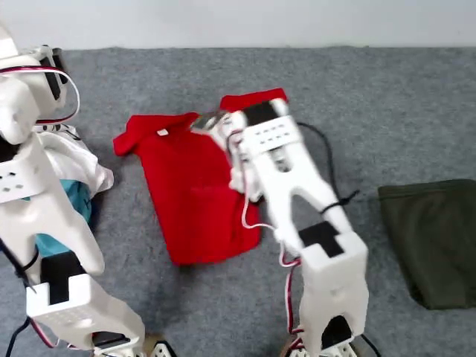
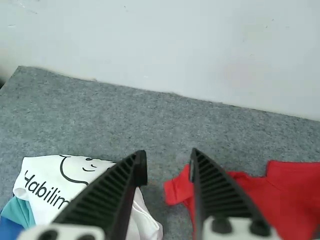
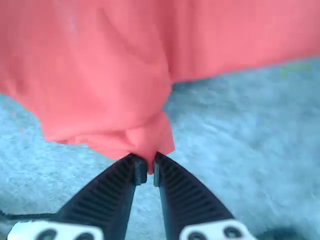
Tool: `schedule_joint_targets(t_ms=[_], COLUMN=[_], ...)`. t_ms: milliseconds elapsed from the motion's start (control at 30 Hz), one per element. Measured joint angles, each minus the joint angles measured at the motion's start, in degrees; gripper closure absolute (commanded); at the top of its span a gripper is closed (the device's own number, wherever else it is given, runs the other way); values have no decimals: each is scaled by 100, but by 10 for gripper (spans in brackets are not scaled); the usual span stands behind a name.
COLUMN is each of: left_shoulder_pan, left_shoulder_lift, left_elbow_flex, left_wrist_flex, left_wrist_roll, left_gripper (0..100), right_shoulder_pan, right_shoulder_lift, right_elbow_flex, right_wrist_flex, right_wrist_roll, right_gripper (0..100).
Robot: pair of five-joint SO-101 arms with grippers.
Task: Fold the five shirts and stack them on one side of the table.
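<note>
A red shirt lies partly folded in the middle of the grey table. My right gripper is shut on a bunched edge of the red shirt, holding it lifted near the shirt's far right part, where the arm's head sits. My left gripper is open and holds nothing, raised at the far left of the table, above a white printed shirt and beside the red shirt's sleeve. The white shirt rests on a teal one. A dark green folded shirt lies at the right edge.
The left arm's white body covers much of the shirt pile at the left. A pale wall borders the table's far edge. Bare grey felt stretches between the red shirt and the green one.
</note>
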State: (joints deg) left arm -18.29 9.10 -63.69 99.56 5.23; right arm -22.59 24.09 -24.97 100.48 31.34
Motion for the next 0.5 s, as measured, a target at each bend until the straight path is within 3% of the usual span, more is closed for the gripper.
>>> schedule_joint_targets(t_ms=[500], left_shoulder_pan=[0], left_shoulder_lift=[0], left_elbow_flex=[431], left_wrist_flex=[0], left_wrist_roll=[0], left_gripper=[855], right_shoulder_pan=[2084], right_shoulder_lift=[-2224], right_elbow_flex=[0], right_wrist_flex=[0], right_wrist_roll=[-1363], right_gripper=[987])
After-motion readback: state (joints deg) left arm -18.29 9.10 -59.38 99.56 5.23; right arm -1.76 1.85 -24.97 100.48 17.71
